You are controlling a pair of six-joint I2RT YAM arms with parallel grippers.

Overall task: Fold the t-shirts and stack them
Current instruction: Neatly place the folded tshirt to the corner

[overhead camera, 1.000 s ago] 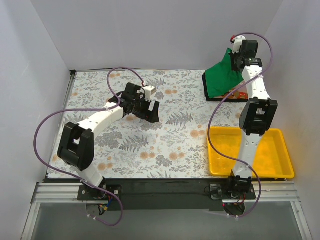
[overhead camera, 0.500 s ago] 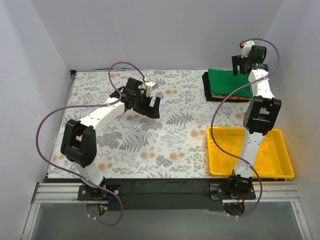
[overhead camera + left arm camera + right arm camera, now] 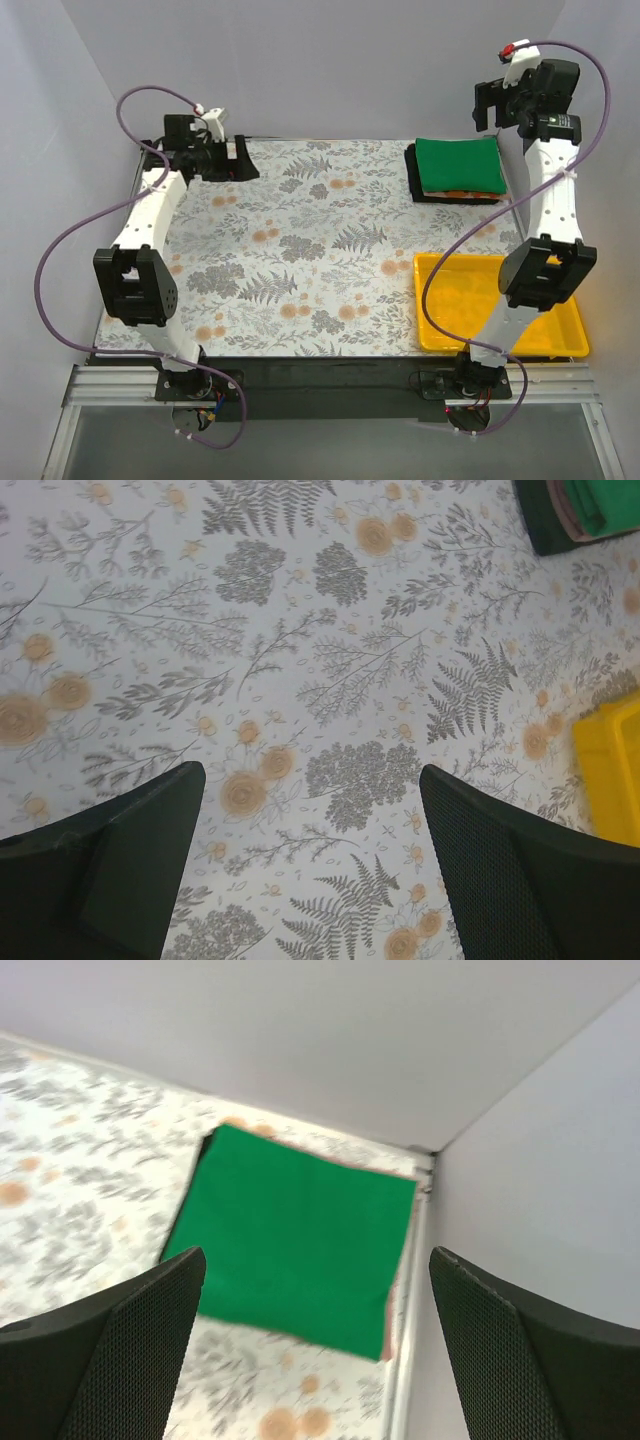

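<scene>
The stack of folded t-shirts lies on the floral-patterned table (image 3: 320,250) directly below the right gripper (image 3: 497,108), at the far right corner. In the stack, the plain green cloth t-shirt (image 3: 458,165) is on top, the dusty pink cloth t-shirt (image 3: 462,193) is beneath it, and the black cloth t-shirt (image 3: 413,172) is at the bottom, on the table. The rectangular yellow plastic tray (image 3: 570,335) sits on the table behind that gripper, toward the bases. The left gripper (image 3: 238,160) hangs over the far left corner, well apart from both stack and tray.
</scene>
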